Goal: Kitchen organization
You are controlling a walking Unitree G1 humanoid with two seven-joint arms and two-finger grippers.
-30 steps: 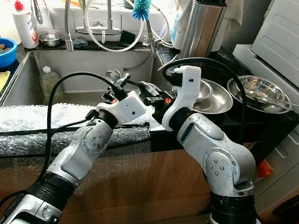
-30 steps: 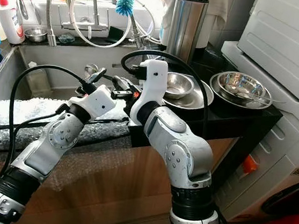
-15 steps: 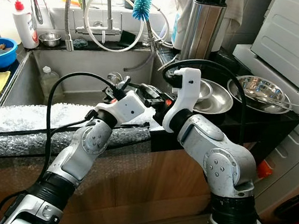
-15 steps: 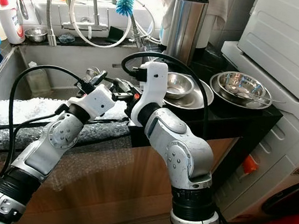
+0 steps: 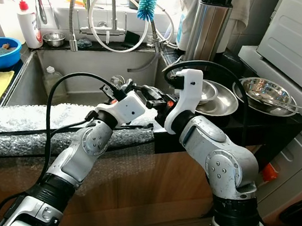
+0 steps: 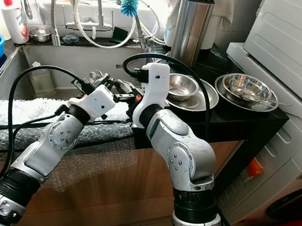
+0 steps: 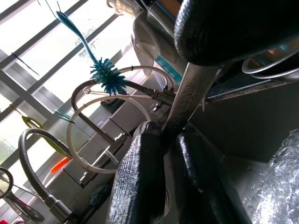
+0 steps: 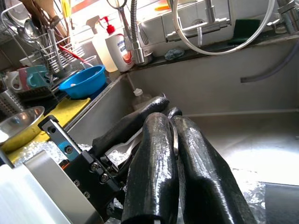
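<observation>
1. The metal utensil [image 7: 189, 100] shows its handle; its working end is partly hidden behind the left gripper.
2. The knife block [image 5: 206, 22] is cut off at the top edge.

The whole scene sits slightly lower and further right in both eye views than a second ago, so the head camera has shifted a little. The left gripper [image 5: 120, 85], shut on a flat steel utensil handle [image 7: 187, 100], moves slightly left over the steel sink [image 5: 86, 62].

Silver jointed arms, white wrist housings, looping black cables, black-fingered claws.
</observation>
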